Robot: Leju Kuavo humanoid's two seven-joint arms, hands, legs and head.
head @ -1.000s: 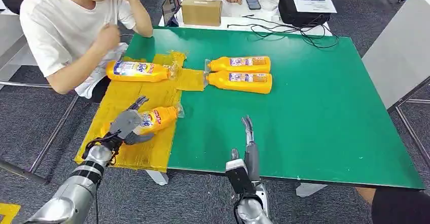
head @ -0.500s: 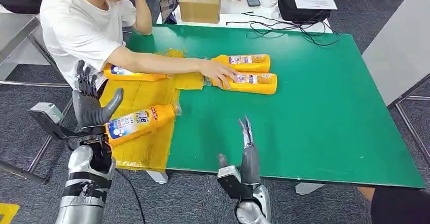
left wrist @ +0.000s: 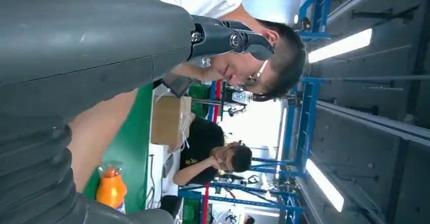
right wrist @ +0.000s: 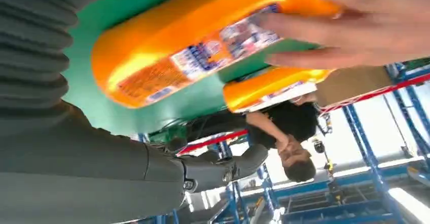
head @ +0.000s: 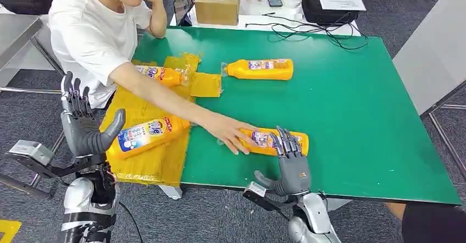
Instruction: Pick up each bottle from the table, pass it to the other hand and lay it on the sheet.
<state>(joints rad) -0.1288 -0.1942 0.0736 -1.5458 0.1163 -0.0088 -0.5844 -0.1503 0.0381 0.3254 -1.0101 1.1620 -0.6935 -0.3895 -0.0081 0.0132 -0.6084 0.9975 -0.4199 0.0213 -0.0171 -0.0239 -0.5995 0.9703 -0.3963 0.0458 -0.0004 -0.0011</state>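
The head view is bright and evenly lit from above, with soft, faint shadows under the bottles on the green counter (head: 351, 116) and no strong glare. It is mostly sharp. In the left wrist view, ceiling strip lights (left wrist: 341, 45) burn white, the background glows overexposed, and the near hand (left wrist: 76, 57) is dark. In the right wrist view the near bottle (right wrist: 203, 46) and a person's fingers (right wrist: 355, 26) are blurred.
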